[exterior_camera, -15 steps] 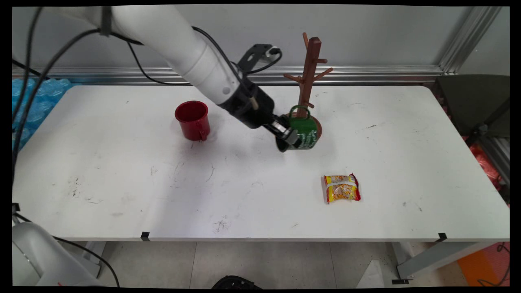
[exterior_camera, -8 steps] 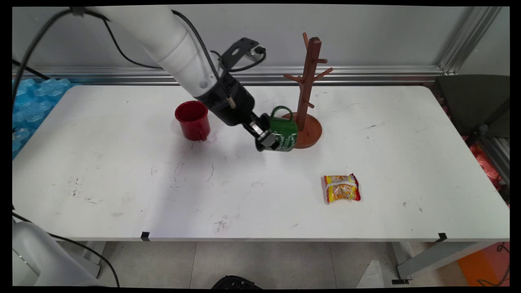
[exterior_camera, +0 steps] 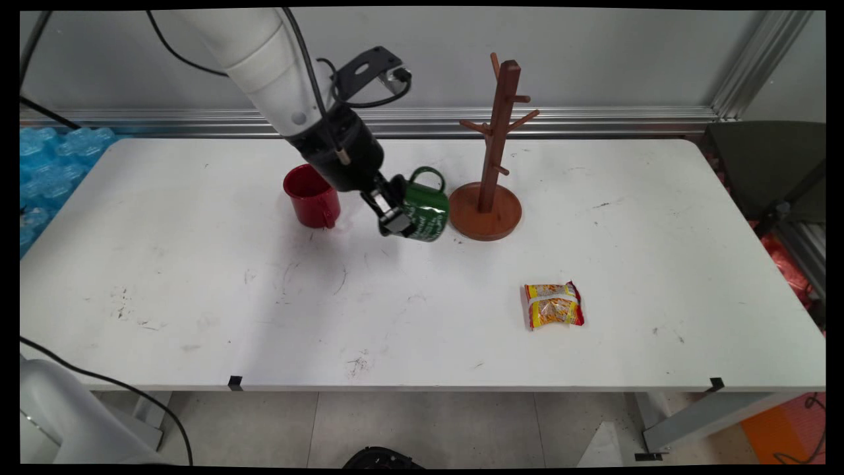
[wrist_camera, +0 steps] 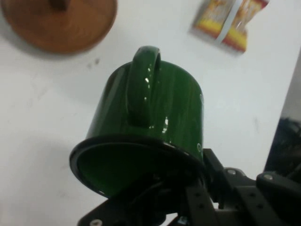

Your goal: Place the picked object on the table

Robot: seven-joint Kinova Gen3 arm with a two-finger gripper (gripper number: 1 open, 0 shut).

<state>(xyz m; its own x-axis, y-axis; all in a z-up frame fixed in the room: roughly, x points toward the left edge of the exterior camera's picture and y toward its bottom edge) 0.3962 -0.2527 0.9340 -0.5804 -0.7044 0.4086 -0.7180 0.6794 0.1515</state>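
The white table (exterior_camera: 198,264) takes up most of the main view, and most of its surface is bare, especially the front left. The white arm (exterior_camera: 270,59) comes in from the upper left and reaches down over the back middle of the table. Next biggest is the wooden mug tree (exterior_camera: 494,145) on its round base, standing toward the back, right of centre. The green mug (exterior_camera: 425,211) is held up off the table on its side, just left of the tree's base but not touching it, handle pointing up. The gripper (exterior_camera: 394,210) is clamped on the mug's rim, one finger inside the mouth and one outside. A red mug (exterior_camera: 311,194) stands upright just behind and left of the gripper, partly hidden by the wrist. Smallest is a yellow and red snack packet (exterior_camera: 554,305) lying flat, well apart toward the front right.

The hand view shows the mug's black rim (wrist_camera: 136,141) and green inside facing the camera, the handle (wrist_camera: 143,84) on top, and white lettering along one side. The tree's base (wrist_camera: 61,23) sits in the top left corner there, the packet (wrist_camera: 230,21) at the top right, and there's bare table between them and around the mug.
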